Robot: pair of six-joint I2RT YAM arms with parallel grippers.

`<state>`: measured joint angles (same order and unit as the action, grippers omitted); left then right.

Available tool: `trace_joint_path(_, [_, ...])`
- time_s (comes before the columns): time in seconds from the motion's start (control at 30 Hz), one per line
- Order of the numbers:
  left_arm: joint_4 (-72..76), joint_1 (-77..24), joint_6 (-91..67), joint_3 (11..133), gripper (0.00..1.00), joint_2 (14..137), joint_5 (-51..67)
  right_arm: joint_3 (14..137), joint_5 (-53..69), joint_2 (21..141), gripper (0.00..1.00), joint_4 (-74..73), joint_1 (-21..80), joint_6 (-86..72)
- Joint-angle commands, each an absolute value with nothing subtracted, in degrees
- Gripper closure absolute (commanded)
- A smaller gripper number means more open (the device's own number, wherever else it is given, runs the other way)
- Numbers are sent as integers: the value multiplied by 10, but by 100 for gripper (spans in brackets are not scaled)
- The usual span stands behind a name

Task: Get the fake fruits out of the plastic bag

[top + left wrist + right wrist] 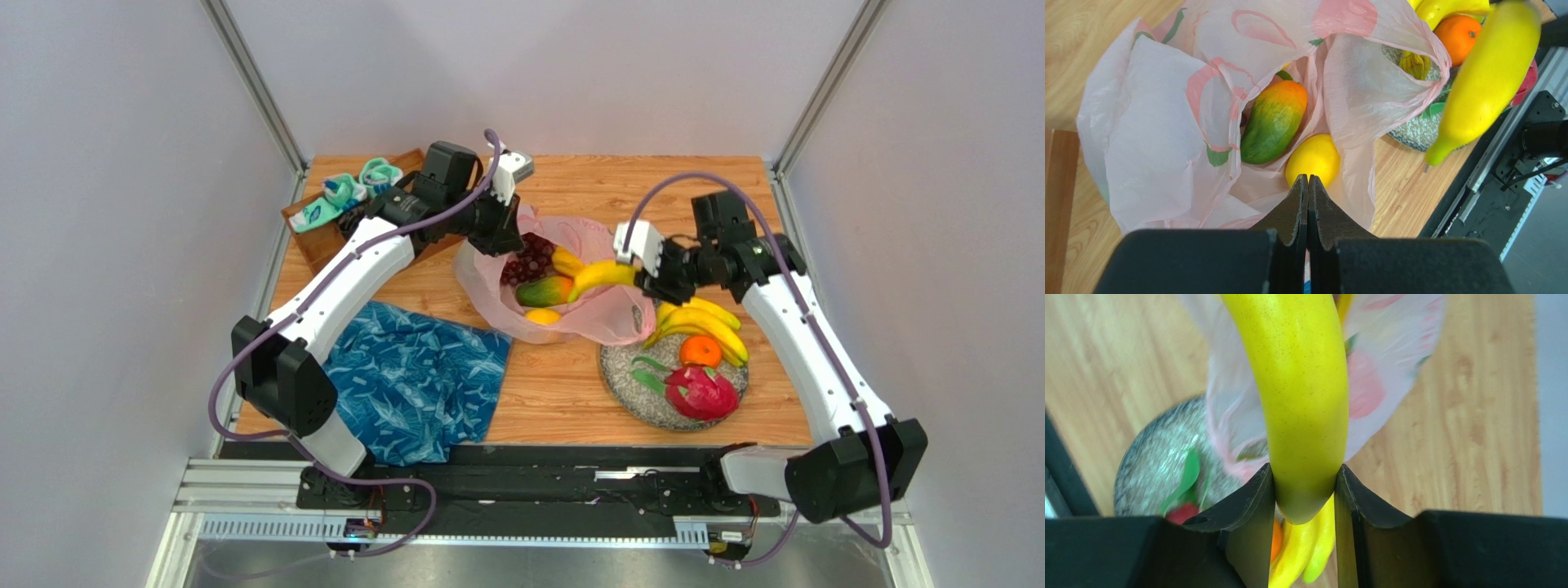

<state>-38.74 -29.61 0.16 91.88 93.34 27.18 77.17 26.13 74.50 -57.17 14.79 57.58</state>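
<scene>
The pale-pink plastic bag (pixel 586 316) lies open mid-table. My left gripper (pixel 1308 177) is shut at its far-left rim, and the thin film (pixel 1155 135) runs in under the fingertips. Inside lie a green-orange mango (pixel 1273 121), a lemon (pixel 1312 159) and dark grapes (pixel 530 260). My right gripper (pixel 1304 478) is shut on one end of a yellow banana (pixel 1300 386), held over the bag's right edge (pixel 601 276). A grey speckled plate (pixel 628 390) to the right holds a banana bunch (pixel 702 325), an orange (pixel 700 350) and a magenta dragon fruit (pixel 702 392).
A blue leaf-patterned cloth (pixel 411 380) lies at the front left. A wooden tray with teal items (pixel 350 196) sits at the back left corner. The metal rail (pixel 491 490) with the arm bases runs along the near edge.
</scene>
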Motion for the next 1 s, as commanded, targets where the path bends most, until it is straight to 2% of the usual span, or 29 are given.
trace_joint_path(0.0, [-377, -290, 19, 947, 100, 926, 251, 689, 248, 710, 76, -695, 104, 784])
trace_joint_path(0.17, [-376, -287, 18, 932, 100, 918, 247, 693, 219, 717, 76, -769, 27, 967])
trace_joint_path(0.37, [-372, -287, 20, 925, 100, 912, 245, 697, 167, 738, 75, -767, 5, 1106])
trace_joint_path(0.5, [-378, -282, 26, 927, 100, 903, 229, 694, 144, 778, 75, -702, 5, 1115])
trace_joint_path(0.67, [-378, -264, 27, 925, 100, 881, 191, 792, 177, 864, 75, -727, 10, 1086])
trace_joint_path(0.97, [-383, -254, 41, 926, 100, 870, 176, 824, 163, 932, 73, -746, 61, 1077])
